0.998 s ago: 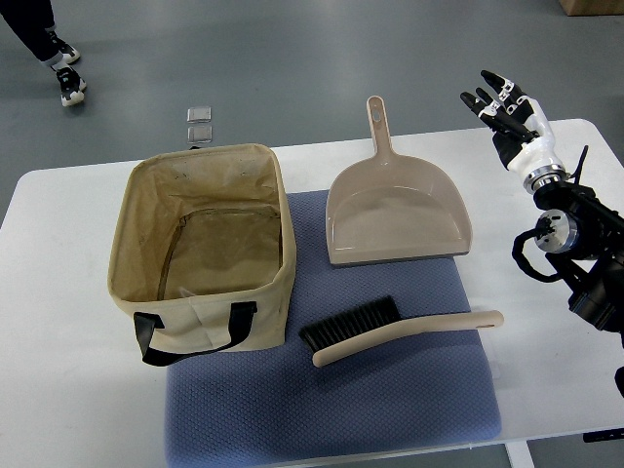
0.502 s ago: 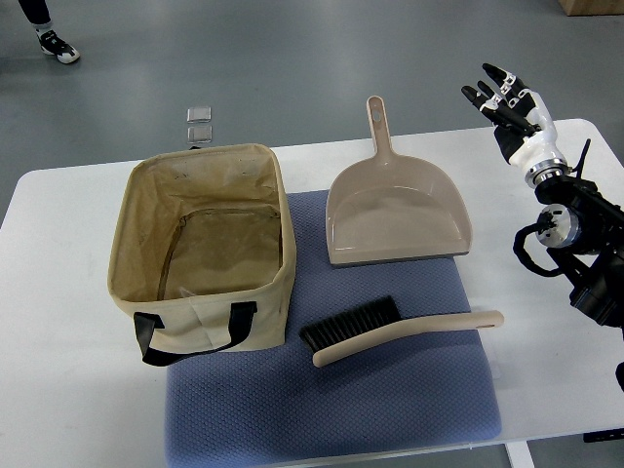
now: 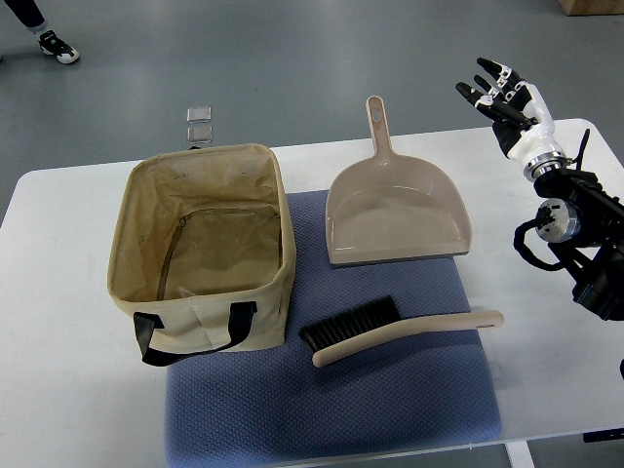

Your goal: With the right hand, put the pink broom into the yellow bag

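Step in hand: approach not yet begun in earnest; the right hand (image 3: 504,97) is hovering at the far right, above the table's far edge, well apart from the broom
Right hand: fingers spread and released; holding nothing; the arm is entering from the right edge
Left hand: not showing anywhere in view
Pink broom (image 3: 400,331): lying flat on the blue mat (image 3: 390,409), near side; black bristles pointing left toward the bag; handle end reaching right, just past the mat's edge
Yellow bag (image 3: 200,244): standing open on the left; mouth facing up; interior looking empty; black strap hanging on its near wall
Dustpan (image 3: 395,210): lying far of the broom, between hand and target
Next move, as judged: the hand is needing to travel near and left, descend over the handle's right end, and close around it; clearing the dustpan on the way is advisable
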You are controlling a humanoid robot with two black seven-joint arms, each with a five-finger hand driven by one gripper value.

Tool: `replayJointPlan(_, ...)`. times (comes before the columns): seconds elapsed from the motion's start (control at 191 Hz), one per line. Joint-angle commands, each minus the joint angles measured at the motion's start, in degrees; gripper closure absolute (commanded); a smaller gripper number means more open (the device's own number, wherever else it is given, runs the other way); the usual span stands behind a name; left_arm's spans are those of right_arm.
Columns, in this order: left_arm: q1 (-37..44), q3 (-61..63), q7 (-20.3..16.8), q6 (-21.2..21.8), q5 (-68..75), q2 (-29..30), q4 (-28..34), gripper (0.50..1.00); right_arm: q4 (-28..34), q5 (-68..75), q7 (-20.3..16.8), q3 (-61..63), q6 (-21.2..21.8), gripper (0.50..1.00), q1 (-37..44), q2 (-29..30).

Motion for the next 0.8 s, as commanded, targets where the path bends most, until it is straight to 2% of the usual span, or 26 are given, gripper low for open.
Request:
replayJointPlan(0.0, 0.01, 0.0, 0.0, 0.0, 0.0, 0.0, 0.0, 0.5, 2.17, -1.48, 0.2, -4.82, -0.13, 0.57, 0.87, -3.49)
replayJointPlan(0.193, 0.01, 0.0, 0.0, 0.0, 0.0, 0.0, 0.0, 0.5, 12.89, -7.71, 0.11, -14.31, -2.06, 0.57, 2.63, -12.98)
replayJointPlan(0.439, 0.01, 0.0, 0.0, 0.0, 0.0, 0.0, 0.0, 0.5, 23.44, -24.23, -0.68, -20.2, -4.79, 0.57, 3.15, -19.4)
replayJointPlan(0.611, 0.01, 0.0, 0.0, 0.0, 0.0, 0.0, 0.0, 0.5, 26.52, -32.85, -0.77, -26.44, -4.79, 0.57, 4.03, -22.91)
replayJointPlan(0.794, 0.01, 0.0, 0.0, 0.0, 0.0, 0.0, 0.0, 0.5, 27.66, -39.8, -0.68, -35.93, -4.17, 0.57, 8.34, -27.13)
